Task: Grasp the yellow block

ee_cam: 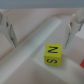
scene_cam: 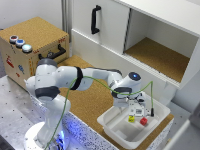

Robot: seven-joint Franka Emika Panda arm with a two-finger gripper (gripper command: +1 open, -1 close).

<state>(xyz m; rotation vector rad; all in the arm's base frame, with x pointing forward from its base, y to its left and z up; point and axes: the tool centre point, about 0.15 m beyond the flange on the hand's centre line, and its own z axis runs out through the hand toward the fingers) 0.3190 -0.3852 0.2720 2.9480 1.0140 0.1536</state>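
In the wrist view the yellow block (ee_cam: 52, 55) lies in the white tray (ee_cam: 25, 62), a red cube (ee_cam: 81, 62) beside it. The fingers (ee_cam: 7, 27) hang wide above, empty. The approach looks underway; next, centre and descend.

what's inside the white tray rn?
The white tray holds the yellow block and a red block, apart from each other. The gripper hangs over them, open in the wrist view; the floor beneath it is visible.
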